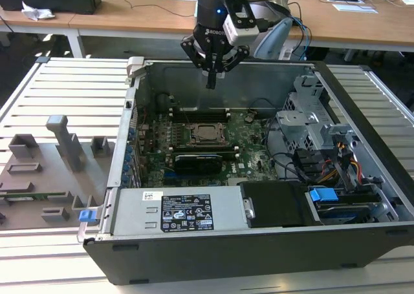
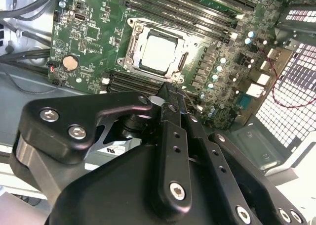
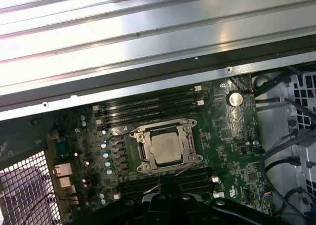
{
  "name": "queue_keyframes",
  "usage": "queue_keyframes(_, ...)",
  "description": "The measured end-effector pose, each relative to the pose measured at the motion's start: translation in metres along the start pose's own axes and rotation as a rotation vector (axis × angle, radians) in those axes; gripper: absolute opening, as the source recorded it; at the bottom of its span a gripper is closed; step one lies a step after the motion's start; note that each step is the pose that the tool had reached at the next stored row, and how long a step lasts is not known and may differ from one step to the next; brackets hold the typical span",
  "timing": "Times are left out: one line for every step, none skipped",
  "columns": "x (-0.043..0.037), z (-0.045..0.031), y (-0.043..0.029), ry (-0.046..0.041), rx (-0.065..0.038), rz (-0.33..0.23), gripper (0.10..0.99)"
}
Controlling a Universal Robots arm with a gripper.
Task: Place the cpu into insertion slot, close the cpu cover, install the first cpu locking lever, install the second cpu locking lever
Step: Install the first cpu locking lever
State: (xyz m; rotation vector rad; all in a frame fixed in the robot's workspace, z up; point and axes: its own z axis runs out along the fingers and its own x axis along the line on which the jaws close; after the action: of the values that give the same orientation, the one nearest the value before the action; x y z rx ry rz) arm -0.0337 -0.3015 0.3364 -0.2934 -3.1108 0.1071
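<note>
Silver-grey metal of the cpu [image 3: 165, 149] sits square inside the insertion slot [image 2: 133, 45]. In both wrist views I see the cpu cover [image 3: 163, 128] lying flat around the chip, its cut-out framing the metal top.

The exterior view gives me the height. The gripper [image 1: 211, 82] hangs well above the insertion slot, clear of the green motherboard [image 1: 249, 153]. It is roughly straight above the slot.

The second wrist view looks down along the black fingers [image 2: 173, 151]. They are pressed together with nothing between them, and their tips point just short of the slot's near edge.

The first wrist view adds the surroundings of the insertion slot. A bank of long black memory slots [image 3: 148, 106] lies on the side of it away from the gripper. A round coin cell [image 3: 235, 98] sits on the board beyond one corner of it, well apart from the cover.
</note>
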Motion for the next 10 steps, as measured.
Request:
queue_keyframes(0.0000, 0.0001, 0.0001, 0.0005, 0.003, 0.000, 0.106)
queue_keyframes(0.0000, 0.0004, 0.0001, 0.0047, 0.011, 0.000, 0.106)
queue_keyframes(-0.0002, 0.0007, 0.0001, 0.0156, 0.025, -0.001, 0.106)
queue_keyframes(-0.0002, 0.0007, 0.0001, 0.0174, 0.026, -0.001, 0.106)
queue_keyframes(-0.0013, 0.0011, 0.0004, 0.0584, 0.034, -0.004, 0.106)
queue_keyframes(-0.0016, 0.0012, 0.0004, 0.0720, 0.036, -0.006, 0.106)
queue_keyframes(-0.0016, 0.0011, 0.0004, 0.0731, 0.037, -0.006, 0.106)
queue_keyframes(-0.0015, 0.0011, 0.0004, 0.0735, 0.037, -0.005, 0.106)
queue_keyframes(-0.0014, 0.0011, 0.0004, 0.0736, 0.037, -0.005, 0.106)
queue_keyframes(-0.0009, 0.0012, 0.0003, 0.0735, 0.037, -0.005, 0.106)
